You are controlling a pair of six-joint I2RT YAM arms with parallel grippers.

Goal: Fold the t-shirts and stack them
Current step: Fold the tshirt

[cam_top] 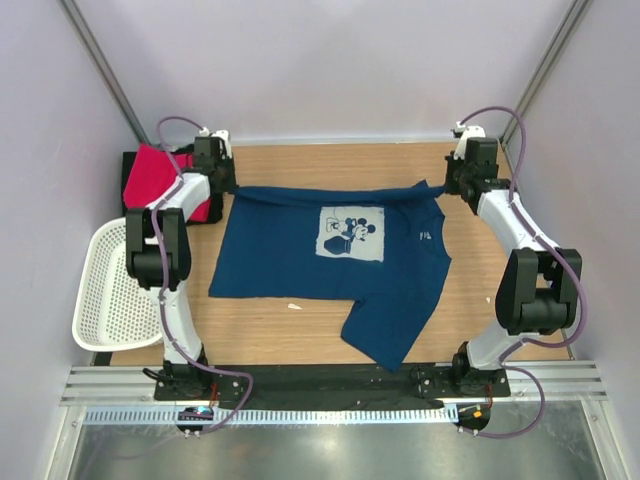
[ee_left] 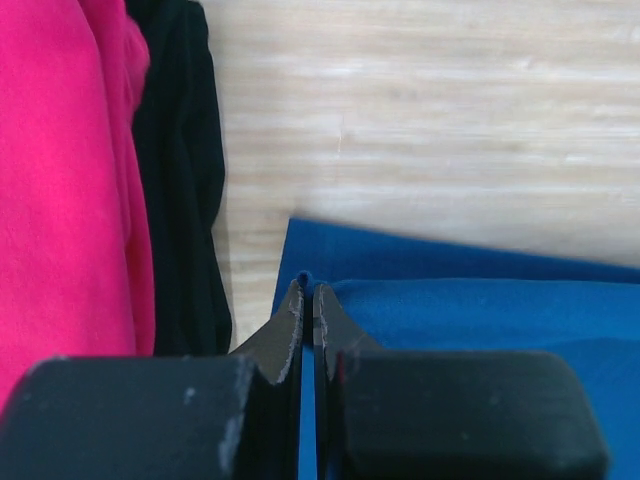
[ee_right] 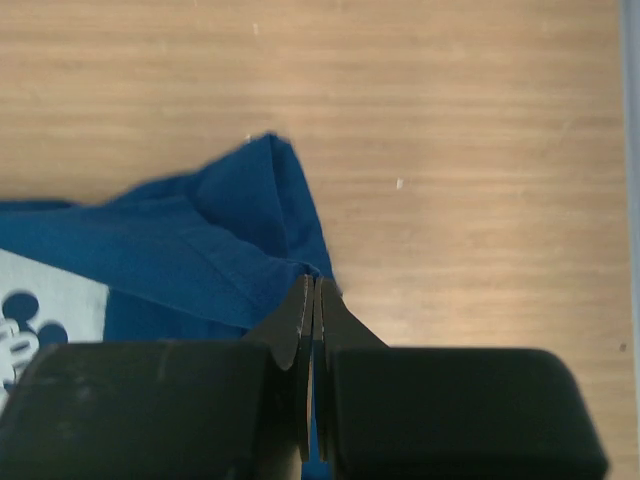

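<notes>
The navy t-shirt (cam_top: pixel 330 265) with a white cartoon print lies spread on the table, print up, stretched along its far edge between both grippers. My left gripper (cam_top: pixel 228 188) is shut on its far left corner (ee_left: pixel 308 285). My right gripper (cam_top: pixel 452 186) is shut on its far right corner (ee_right: pixel 314 280). A pink-red t-shirt (cam_top: pixel 155 175) lies on a black one (cam_top: pixel 205 210) at the far left; both also show in the left wrist view, the pink-red one (ee_left: pixel 60 180) and the black one (ee_left: pixel 180 180).
A white perforated basket (cam_top: pixel 112 290) stands at the left edge beside the left arm. A small white scrap (cam_top: pixel 294 306) lies on the wood by the shirt's near hem. Walls close in the far and side edges.
</notes>
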